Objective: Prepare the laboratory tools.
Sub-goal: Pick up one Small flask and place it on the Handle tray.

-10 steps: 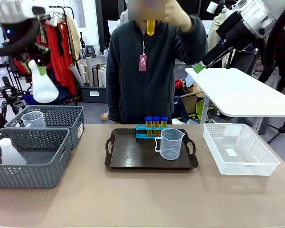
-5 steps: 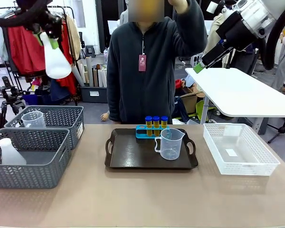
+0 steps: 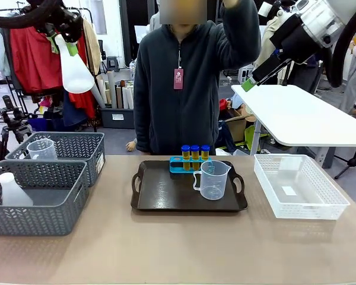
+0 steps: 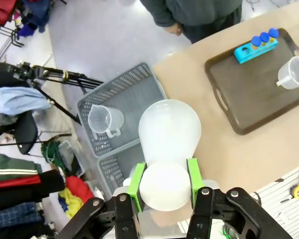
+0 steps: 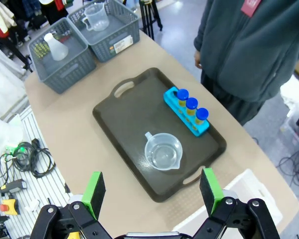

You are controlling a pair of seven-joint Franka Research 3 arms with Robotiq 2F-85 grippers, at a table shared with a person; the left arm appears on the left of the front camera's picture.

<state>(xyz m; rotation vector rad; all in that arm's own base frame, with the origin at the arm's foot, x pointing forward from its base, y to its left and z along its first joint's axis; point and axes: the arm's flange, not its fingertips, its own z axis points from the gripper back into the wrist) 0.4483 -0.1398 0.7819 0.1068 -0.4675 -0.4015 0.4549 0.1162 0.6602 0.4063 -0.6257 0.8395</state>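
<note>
Conical flask (image 4: 169,130) in left hand (image 4: 164,179), probably by neck

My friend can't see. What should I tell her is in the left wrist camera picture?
The left gripper holds a white conical flask by its neck, high above the table. Below, a grey mesh basket holds a clear beaker, and a dark tray carries a blue rack of blue-capped test tubes and a second beaker.

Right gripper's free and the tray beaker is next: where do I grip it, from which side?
Probably the near wall at the rim, one finger inside, right gripper descending from above. The beaker stands upright and open-topped; the rack crowds its far side, and its handle juts toward the robot's left.
</note>
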